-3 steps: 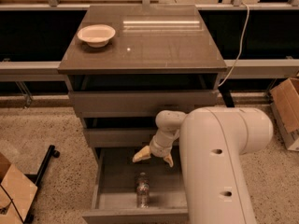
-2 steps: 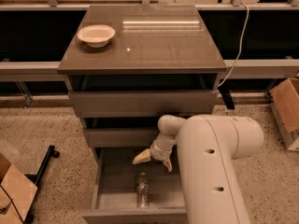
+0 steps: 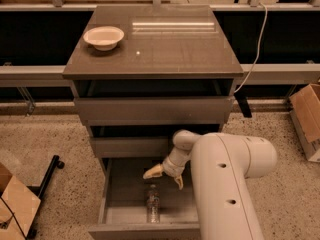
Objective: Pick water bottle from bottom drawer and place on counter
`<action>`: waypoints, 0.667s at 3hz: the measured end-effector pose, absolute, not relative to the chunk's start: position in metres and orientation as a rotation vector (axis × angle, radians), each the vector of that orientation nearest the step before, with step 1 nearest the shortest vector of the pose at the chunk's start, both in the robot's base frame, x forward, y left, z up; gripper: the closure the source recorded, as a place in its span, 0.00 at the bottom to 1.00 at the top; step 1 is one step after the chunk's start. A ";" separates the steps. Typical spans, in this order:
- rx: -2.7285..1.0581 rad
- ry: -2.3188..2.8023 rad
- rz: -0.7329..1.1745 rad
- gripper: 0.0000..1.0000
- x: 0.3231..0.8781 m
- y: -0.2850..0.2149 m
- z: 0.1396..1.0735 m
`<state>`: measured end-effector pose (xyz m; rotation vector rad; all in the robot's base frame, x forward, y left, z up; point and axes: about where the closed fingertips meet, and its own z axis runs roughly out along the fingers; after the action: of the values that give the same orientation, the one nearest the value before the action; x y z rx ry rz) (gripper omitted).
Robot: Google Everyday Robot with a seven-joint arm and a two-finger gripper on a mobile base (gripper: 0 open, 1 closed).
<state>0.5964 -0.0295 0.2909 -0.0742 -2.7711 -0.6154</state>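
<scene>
The water bottle lies on its side in the open bottom drawer, cap toward the back, near the middle of the drawer floor. My gripper hangs over the drawer just behind and slightly right of the bottle, above it and apart from it. Its two pale fingers are spread apart with nothing between them. The counter is the glossy top of the cabinet, above the two upper drawers. My white arm covers the right part of the bottom drawer.
A white bowl sits at the counter's back left. The top drawer and middle drawer stick out a little. A cardboard box stands at right, another box and a black stand leg at left.
My arm has shifted left and my gripper has moved a little lower toward the bottle. The bottle has not moved.
</scene>
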 end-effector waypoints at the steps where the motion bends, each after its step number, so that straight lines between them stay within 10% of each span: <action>1: -0.092 -2.754 -0.582 0.00 0.596 -0.025 0.279; 2: -0.146 -2.712 -0.563 0.00 0.597 -0.009 0.246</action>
<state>0.5965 -0.0095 0.2463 -0.1460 -2.7117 -0.5631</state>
